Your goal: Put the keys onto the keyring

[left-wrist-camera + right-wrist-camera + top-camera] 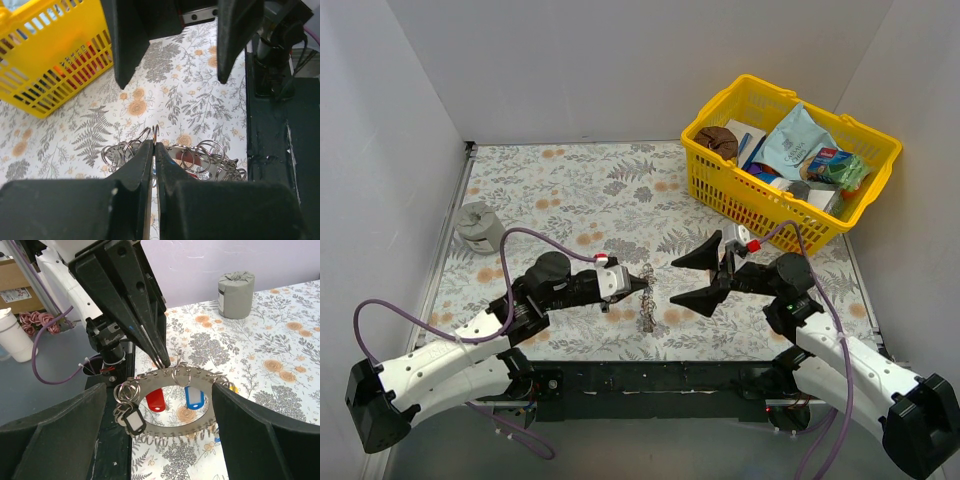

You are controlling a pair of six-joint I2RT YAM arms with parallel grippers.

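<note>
The keyring [170,375] is a flat silver ring hung with many small split rings. It stands tilted off the table between the arms [648,305]. A red key head [156,399] and a blue one [193,396] hang inside the loop. A bit of yellow [231,388] shows at its right, mostly hidden by my right finger. A black tag [134,421] hangs at the ring's left. My left gripper [154,145] [642,286] is shut on the ring's top edge. My right gripper [677,281] [160,440] is open wide and faces the ring, its fingers either side of it.
A yellow basket [720,190] full of packets stands at the back right and also shows in the left wrist view [45,75]. A grey round cylinder [478,225] stands at the left edge. The black arm mount [650,380] runs along the near edge. White walls enclose the table.
</note>
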